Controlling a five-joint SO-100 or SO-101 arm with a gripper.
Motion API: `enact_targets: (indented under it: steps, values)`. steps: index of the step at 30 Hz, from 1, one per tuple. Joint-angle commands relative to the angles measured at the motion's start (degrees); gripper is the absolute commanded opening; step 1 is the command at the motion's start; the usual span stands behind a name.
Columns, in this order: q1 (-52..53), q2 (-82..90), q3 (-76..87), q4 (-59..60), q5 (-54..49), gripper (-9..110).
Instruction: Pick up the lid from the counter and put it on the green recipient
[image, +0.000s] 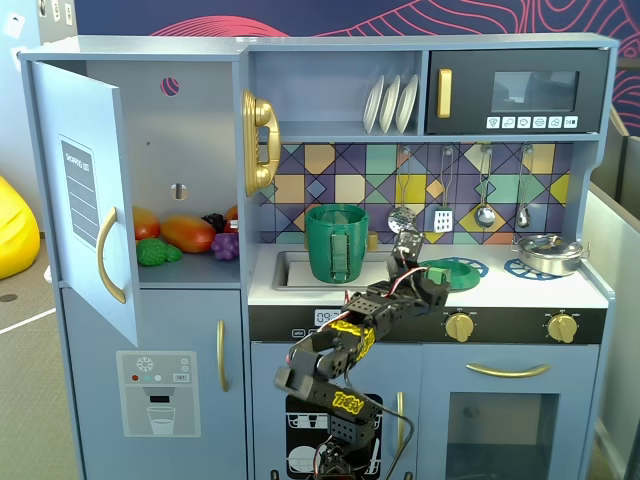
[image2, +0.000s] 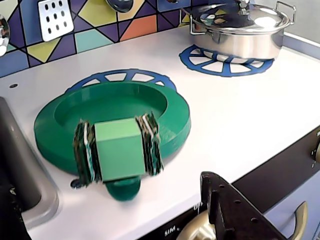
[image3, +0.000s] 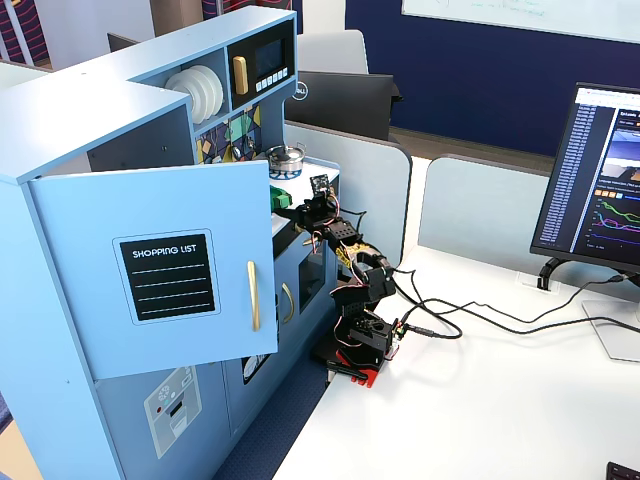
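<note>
Gripper (image2: 118, 150) clamped on the square knob of the lid (image2: 65, 125), which rests on the white counter (image2: 240, 120) over a blue burner ring. Green recipient (image: 337, 243) stands in the sink, contents not visible; silver pot (image2: 240, 30) is lidded.

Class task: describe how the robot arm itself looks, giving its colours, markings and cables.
The arm is made of black segments with yellow patterned markings. Red and white wires run along its upper part, and black cables trail from its base across the white desk. The gripper has dark ridged pads.
</note>
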Motion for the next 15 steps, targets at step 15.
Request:
enact_targets:
  steps: [15]
  values:
    - [-2.37,-18.46,-19.51,-4.66,-0.62,37]
